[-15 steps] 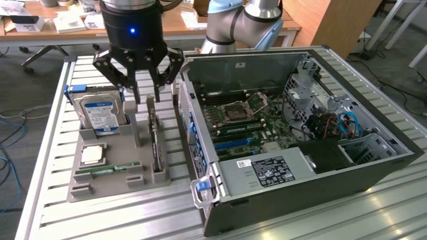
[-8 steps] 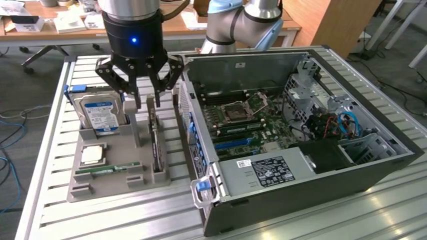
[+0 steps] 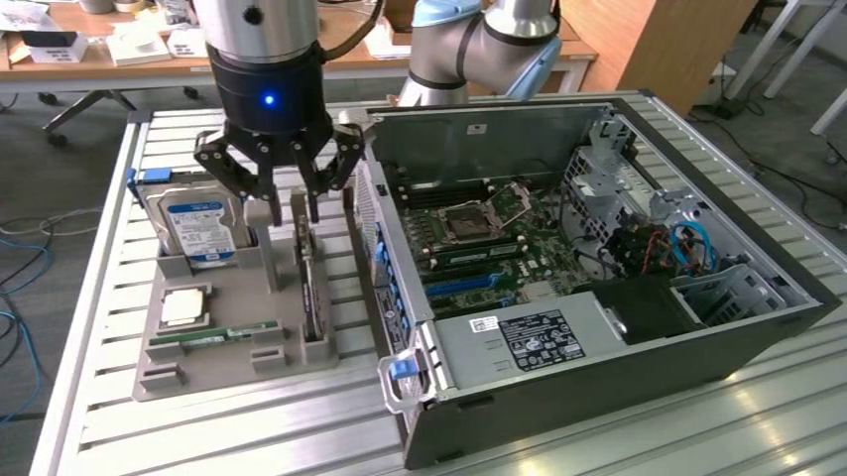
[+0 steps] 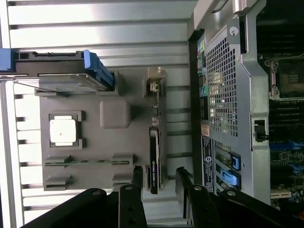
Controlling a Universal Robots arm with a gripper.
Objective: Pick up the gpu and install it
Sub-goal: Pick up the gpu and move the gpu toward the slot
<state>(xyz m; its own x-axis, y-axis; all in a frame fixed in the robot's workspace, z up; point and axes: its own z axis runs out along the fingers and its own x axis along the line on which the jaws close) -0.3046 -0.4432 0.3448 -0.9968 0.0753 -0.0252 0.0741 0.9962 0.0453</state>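
Presently, claw [image 3: 294, 203] [image 4: 160, 175] held spread above gpu [image 3: 311, 278] [image 4: 154, 156] — card stood on edge in grey holder [image 3: 198, 367] on table [image 3: 198, 431], beside opened computer case [image 3: 596, 387]; fingers [image 4: 183, 180] set either side of card's end.

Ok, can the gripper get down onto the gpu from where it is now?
Probably yes. The gripper hangs over the gpu, which stands on edge in the grey holder. Its open fingers sit either side of the card, nothing between. The computer case wall runs close alongside.
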